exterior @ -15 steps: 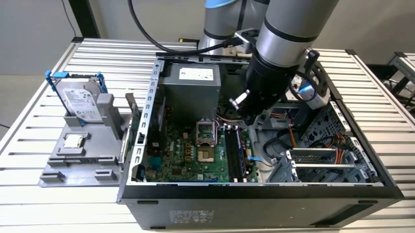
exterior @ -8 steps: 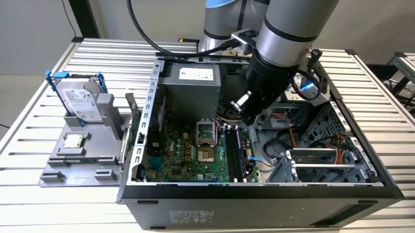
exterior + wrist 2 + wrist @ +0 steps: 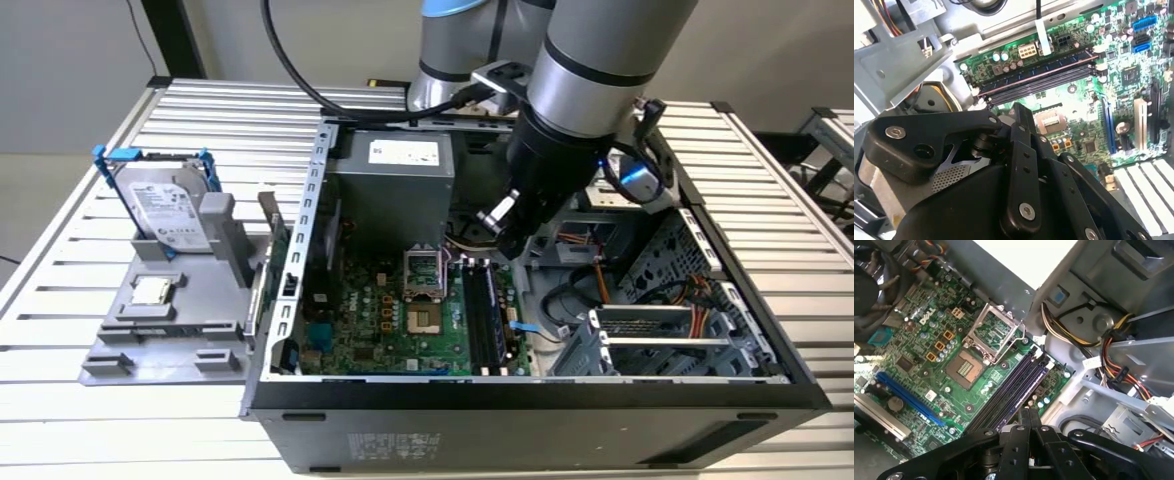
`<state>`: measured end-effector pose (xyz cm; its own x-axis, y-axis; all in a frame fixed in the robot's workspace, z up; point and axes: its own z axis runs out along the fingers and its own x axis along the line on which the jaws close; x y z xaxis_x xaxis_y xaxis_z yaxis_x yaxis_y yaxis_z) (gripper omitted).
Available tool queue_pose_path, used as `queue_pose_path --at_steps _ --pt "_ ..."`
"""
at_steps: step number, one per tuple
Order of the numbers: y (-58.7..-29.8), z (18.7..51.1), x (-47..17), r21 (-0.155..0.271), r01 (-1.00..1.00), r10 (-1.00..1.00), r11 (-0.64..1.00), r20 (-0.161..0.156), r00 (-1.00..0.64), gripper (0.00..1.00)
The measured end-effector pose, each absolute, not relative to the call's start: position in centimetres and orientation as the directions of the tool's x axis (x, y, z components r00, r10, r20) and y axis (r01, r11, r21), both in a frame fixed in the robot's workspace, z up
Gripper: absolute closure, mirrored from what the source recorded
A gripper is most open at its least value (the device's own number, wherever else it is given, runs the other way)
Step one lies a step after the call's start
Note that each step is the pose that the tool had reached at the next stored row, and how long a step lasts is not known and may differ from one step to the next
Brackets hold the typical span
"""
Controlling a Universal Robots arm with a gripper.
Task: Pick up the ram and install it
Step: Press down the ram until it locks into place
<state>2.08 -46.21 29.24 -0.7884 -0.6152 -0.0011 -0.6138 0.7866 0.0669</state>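
The pincer (image 3: 511,228) hangs inside the open computer case (image 3: 534,400), low over the motherboard (image 3: 387,320) and just above the far end of the memory slots (image 3: 487,310). In both wrist views its black fingers (image 3: 1021,435) lie pressed together at the tips with nothing between them, so the pincer is closed and empty. The arm (image 3: 587,70) comes down steeply from above the back of the case, its silver forearm tilted slightly and the dark wrist pointing down into the case. In the first wrist view the closed pincer (image 3: 1029,412) points at the near end of the memory slots (image 3: 1014,385), which run as parallel dark channels beside the processor socket (image 3: 994,337), whose metal frame stands open. In the second wrist view the pincer (image 3: 1016,112) sits just short of the same slots (image 3: 1039,75).

The ram (image 3: 278,250) appears to stand outside the case, just beside its side wall on the exterior view's left: a thin greenish strip seen edge-on, upright on its long edge. Its chips cannot be made out from this angle. It sits at the case-side edge of a grey holder (image 3: 160,330), well apart from the pincer. That holder also carries a hard drive (image 3: 167,205) in a blue bracket and a small square processor chip (image 3: 151,290). Case and holder both rest on the ribbed metal surface (image 3: 80,420).
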Motion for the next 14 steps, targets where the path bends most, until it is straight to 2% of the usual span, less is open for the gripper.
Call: queue_pose_path --at_steps 14 --pt "-46.20 29.33 2.08 0.064 -0.766 -0.767 0.640 -0.004 -0.642 1.00"
